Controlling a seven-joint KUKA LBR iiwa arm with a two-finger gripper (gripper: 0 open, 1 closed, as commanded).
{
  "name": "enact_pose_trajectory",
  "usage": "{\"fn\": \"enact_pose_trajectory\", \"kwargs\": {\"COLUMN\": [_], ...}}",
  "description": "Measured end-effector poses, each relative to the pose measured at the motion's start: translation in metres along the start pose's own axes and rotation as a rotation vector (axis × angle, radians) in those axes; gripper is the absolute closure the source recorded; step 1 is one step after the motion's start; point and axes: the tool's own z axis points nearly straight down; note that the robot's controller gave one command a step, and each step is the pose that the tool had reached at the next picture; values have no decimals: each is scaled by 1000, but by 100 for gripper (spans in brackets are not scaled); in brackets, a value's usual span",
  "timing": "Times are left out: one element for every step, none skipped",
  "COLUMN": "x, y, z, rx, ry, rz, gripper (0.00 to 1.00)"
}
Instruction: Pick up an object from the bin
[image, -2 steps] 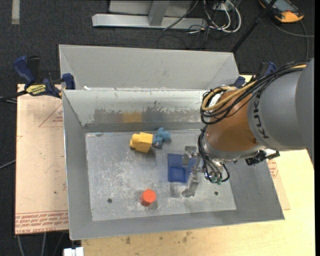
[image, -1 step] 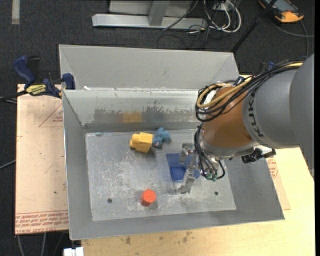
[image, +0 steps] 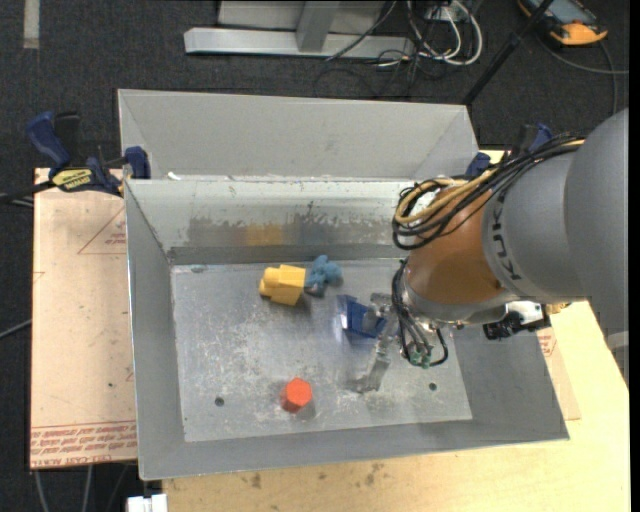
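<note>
At 4 o'clock from the centre of the bin (image: 230, 340) floor, the gripper (image: 374, 372) hangs low, its tip close to or touching the bare metal. Whether it is open or closed cannot be told from this view, and nothing shows in its grasp.

The nearest thing is a small blue piece (image: 357, 318), just beside the gripper at its 11 o'clock and at 1 o'clock from the floor's centre. It appears to be light, stiff plastic with smooth, partly glossy faces, so it is likely to slip or skate on the metal if pushed from one side. A hold across its narrow middle, taken squarely from above, is judged safest.

The arm (image: 560, 240) enters from 3 o'clock, and its wrist, under an orange cover (image: 450, 270), tilts down and toward 8 o'clock.

Other things lie well apart:
- a yellow block (image: 282, 285) at 11 o'clock, touching a light-blue lump (image: 322, 270);
- a red cylinder (image: 296, 395) at 7 o'clock.
</note>
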Motion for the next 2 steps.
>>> {"fn": "enact_pose_trajectory", "kwargs": {"x": [16, 14], "y": [18, 18], "z": [-1, -3], "rx": [0, -1], "ry": [-2, -7], "rz": [166, 166], "gripper": [0, 100]}}
